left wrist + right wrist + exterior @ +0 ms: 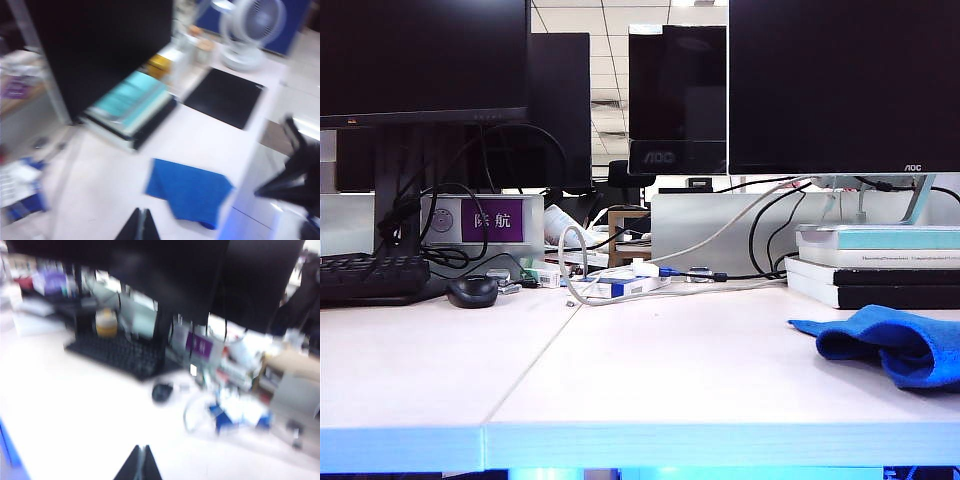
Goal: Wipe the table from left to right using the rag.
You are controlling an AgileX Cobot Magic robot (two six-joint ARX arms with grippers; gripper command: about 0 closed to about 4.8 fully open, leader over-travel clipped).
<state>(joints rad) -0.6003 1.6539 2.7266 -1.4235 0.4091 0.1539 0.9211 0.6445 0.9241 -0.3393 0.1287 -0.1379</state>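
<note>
Both hands, left hand (139,225) and right hand (139,462), together above white table (650,370), rag (895,345) apart.

Both wrist views motion-blurred. Rag (898,345) cut off by exterior view's right edge, beside the book stack (878,265), also cut there. Left gripper (140,226) & right gripper (140,463): only closed fingertips show, rest out of frame
</note>
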